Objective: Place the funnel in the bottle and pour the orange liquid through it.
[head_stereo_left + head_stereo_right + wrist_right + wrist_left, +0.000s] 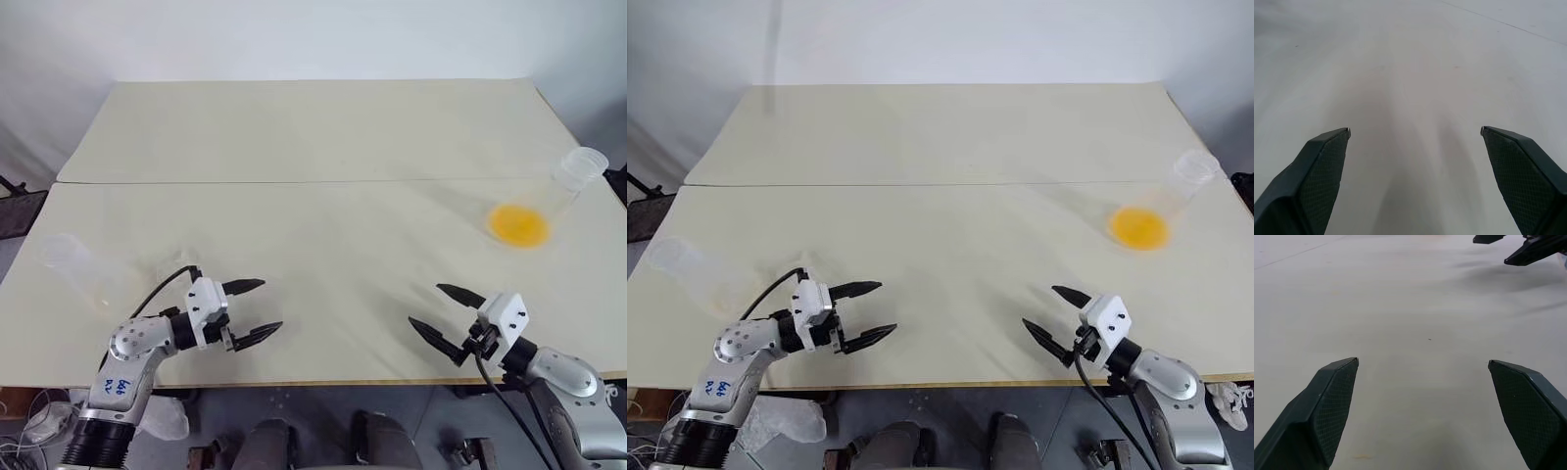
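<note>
Bottle (83, 269) is sitting on table (313, 147) far left; flask (563, 191) holding orange liquid (517, 225) is sitting far right; well apart.

Orange liquid (518, 225) in flask (549, 201) far right; both hands (257, 308) (443, 307) open, empty, over table (323, 147)

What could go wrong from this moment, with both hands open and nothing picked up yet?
1. The flask with orange liquid stands near the table's right edge; a clumsy reach by the right hand might push it off or spill it.
2. The empty flask on the left is clear and faint against the pale table, so the left hand may misjudge it.
3. I cannot make out the funnel, so finding it may fail.
</note>
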